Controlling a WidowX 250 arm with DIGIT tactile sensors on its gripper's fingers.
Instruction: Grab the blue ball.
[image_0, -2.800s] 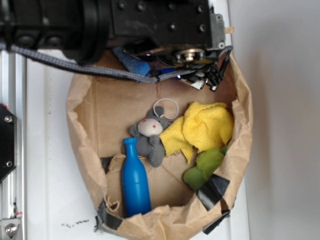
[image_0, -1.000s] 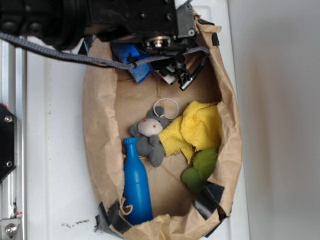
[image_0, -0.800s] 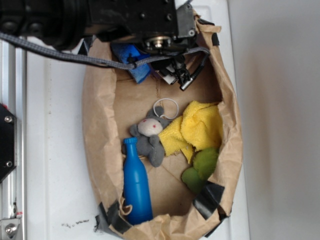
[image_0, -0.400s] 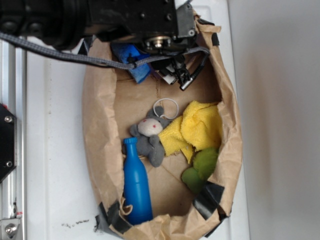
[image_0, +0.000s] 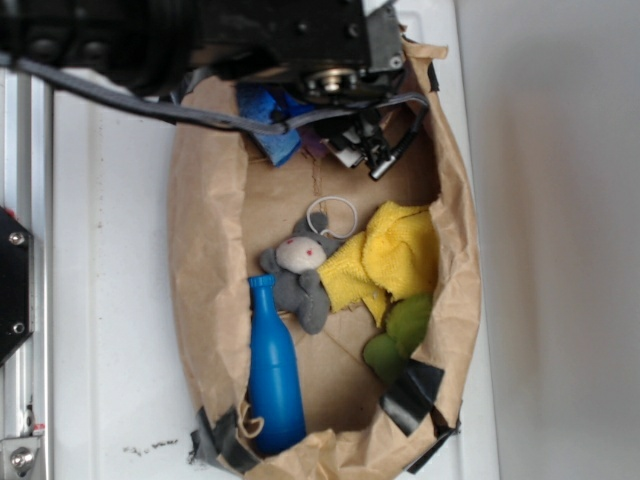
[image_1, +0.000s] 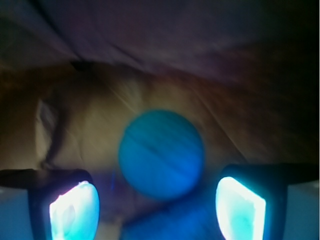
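In the wrist view the blue ball (image_1: 161, 152) is a blurred round teal-blue shape on the brown paper, just ahead of my gripper (image_1: 157, 210) and centred between its fingers. The jaws are wide apart, with one pale pad (image_1: 75, 210) on the left and the other (image_1: 239, 207) on the right, and neither touches the ball. In the exterior view my gripper (image_0: 365, 158) is low inside the far end of the paper bag (image_0: 200, 260). The arm hides the ball there.
A blue sponge (image_0: 268, 128) lies by the gripper at the bag's far end. In the bag are a grey plush toy (image_0: 300, 272), a yellow cloth (image_0: 395, 255), a green soft thing (image_0: 400, 335) and a tall blue bottle (image_0: 273, 375). The bag walls stand close on both sides.
The arm has shifted a little to the right and nearer since the last frames, and the bag's far rim moved with it. Since the oldest frame the bag has been squeezed narrower.
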